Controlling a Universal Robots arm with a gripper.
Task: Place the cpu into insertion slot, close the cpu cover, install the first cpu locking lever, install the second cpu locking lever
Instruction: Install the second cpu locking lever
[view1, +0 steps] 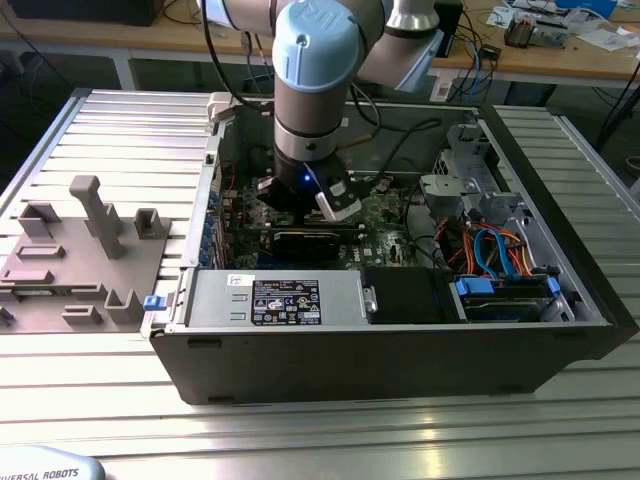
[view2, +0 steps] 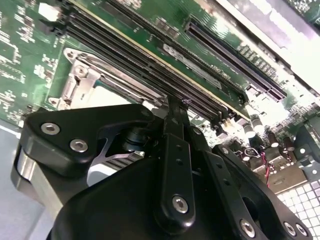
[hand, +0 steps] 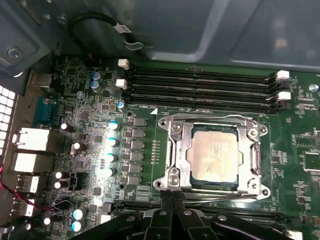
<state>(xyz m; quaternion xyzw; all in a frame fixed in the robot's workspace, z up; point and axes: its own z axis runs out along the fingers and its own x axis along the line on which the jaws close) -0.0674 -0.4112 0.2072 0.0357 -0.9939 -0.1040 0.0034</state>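
The cpu, a silver-grey square chip, lies flat in the insertion slot, which hides the slot's contact field. The cpu cover, a silver frame, lies down around the chip. In the second wrist view a corner of the cover shows beyond the gripper body. One thin wire lever runs along the socket's memory-slot side, another along the opposite side. My gripper is shut, fingertips together at that second lever's end beside the socket corner. I cannot tell whether they touch it. The gripper hangs inside the open computer case.
Long black memory slots flank the socket, and capacitors stand beside it. The case holds a power supply and a drive cage with blue and orange cables. A grey fixture stands on the table at the exterior view's left.
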